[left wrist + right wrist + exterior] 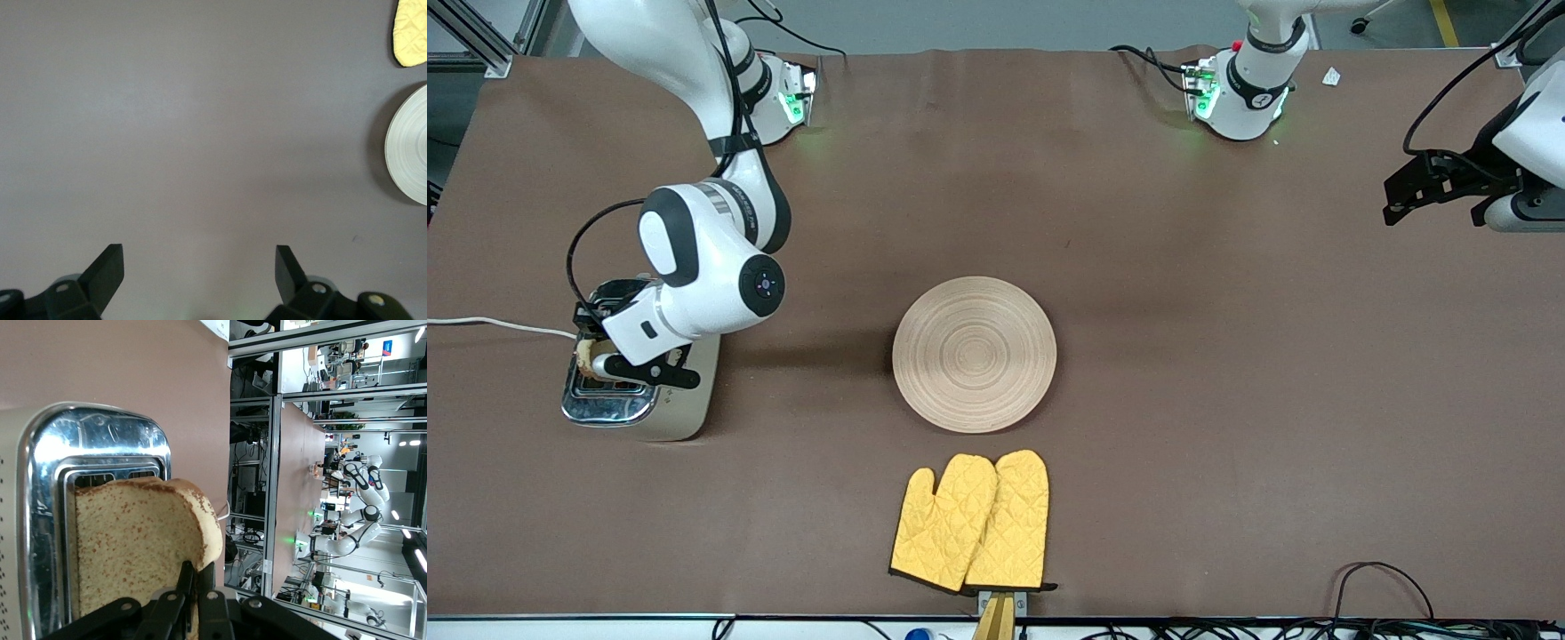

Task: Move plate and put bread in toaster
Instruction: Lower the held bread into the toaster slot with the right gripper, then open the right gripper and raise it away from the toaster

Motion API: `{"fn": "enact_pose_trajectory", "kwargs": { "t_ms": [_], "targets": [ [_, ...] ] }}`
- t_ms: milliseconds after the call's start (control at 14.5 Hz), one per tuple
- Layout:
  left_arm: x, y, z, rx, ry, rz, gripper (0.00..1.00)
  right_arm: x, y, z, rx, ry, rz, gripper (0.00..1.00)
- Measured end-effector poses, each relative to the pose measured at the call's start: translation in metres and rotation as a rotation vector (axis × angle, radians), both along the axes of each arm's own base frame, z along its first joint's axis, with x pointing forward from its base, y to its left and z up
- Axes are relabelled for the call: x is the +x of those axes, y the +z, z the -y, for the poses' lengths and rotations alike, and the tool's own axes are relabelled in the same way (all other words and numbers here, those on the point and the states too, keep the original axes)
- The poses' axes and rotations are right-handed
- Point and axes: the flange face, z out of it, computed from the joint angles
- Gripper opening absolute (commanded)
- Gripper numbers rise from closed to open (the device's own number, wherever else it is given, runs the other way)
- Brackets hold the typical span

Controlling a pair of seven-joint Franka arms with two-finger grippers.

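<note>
The right gripper [193, 593] is pinched shut on the bread [137, 543], holding it by one crust edge directly over the toaster [636, 391], which sits at about nine o'clock from the plate [975, 354], toward the right arm's end of the table. In the right wrist view the slice stands on edge against the chrome top, lined up with a slot; whether its lower edge has entered cannot be told.

The bread looks light, soft and crumbly, so a thin pinch at the crust seems the sound hold: squeezing harder would likely dent or tear it, and a tilted slice may catch on the slot rim. The toaster's chrome is slick, but its boxy body looks heavy enough to stay put.

The plate lies flat mid-table, with a pair of yellow oven mitts [971, 522] at six o'clock from it, nearer the front camera. It appears stiff and smooth, best taken at the rim.

The left gripper [200, 267] hangs with jaws wide apart and empty over bare table at three o'clock from the plate, waiting.

No readable brand or label appears on the toaster, plate or mitts.
</note>
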Motion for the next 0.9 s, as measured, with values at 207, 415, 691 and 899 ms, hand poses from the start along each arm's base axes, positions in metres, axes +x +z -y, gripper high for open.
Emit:
{"fn": "enact_pose_trajectory", "kwargs": {
  "t_ms": [207, 415, 691, 899],
  "targets": [
    [0.0, -0.001, 0.002, 0.0, -0.003, -0.002, 1.0, 0.002, -0.001, -0.001, 0.059, -0.033, 0.034, 0.61],
    [0.0, -0.001, 0.003, 0.0, -0.005, -0.002, 1.0, 0.011, 0.014, 0.011, 0.127, -0.082, 0.063, 0.81],
    [0.0, -0.001, 0.003, 0.0, -0.005, -0.002, 1.0, 0.016, 0.051, 0.005, 0.33, -0.082, 0.015, 0.85],
    [0.0, -0.002, 0.003, 0.0, -0.005, -0.003, 1.0, 0.007, 0.113, 0.026, 0.584, -0.072, -0.013, 0.85]
  ]
}}
